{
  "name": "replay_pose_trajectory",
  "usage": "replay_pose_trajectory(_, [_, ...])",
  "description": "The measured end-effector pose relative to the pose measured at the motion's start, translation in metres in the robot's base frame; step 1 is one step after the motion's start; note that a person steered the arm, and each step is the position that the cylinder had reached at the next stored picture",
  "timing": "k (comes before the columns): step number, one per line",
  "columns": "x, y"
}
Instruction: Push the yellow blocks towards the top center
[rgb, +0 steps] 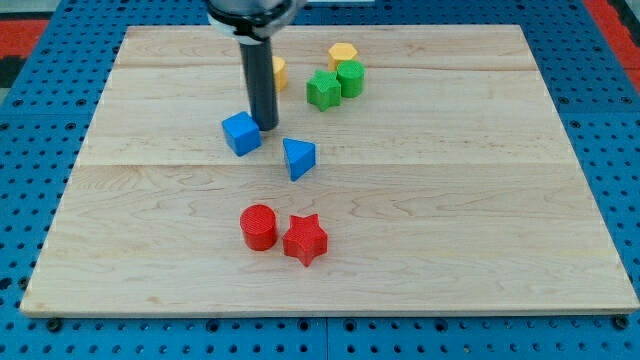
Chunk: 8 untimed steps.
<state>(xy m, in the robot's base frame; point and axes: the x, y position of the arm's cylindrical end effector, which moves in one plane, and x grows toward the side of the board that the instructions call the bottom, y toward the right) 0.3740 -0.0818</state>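
A yellow hexagon block (342, 54) lies near the view's top centre, touching a green cylinder (350, 78). A second yellow block (279, 72) is mostly hidden behind the rod; its shape cannot be made out. My tip (267, 126) rests on the board just right of a blue cube (241, 133), below that hidden yellow block. A green star (322, 90) sits beside the green cylinder.
A blue triangle block (298, 157) lies right of and below my tip. A red cylinder (258, 226) and a red star (305, 239) sit together lower down. The wooden board (480, 200) rests on a blue pegboard surface.
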Motion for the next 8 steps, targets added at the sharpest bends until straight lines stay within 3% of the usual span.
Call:
replay_pose_trajectory(2, [-0.055, -0.018])
replay_pose_trajectory(3, [-0.076, 0.008])
replay_pose_trajectory(4, [-0.083, -0.026])
replay_pose_trajectory(5, [-0.104, 0.016])
replay_pose_trajectory(6, [-0.088, 0.059])
replay_pose_trajectory(7, [-0.065, 0.027])
replay_pose_trajectory(8, [-0.064, 0.074])
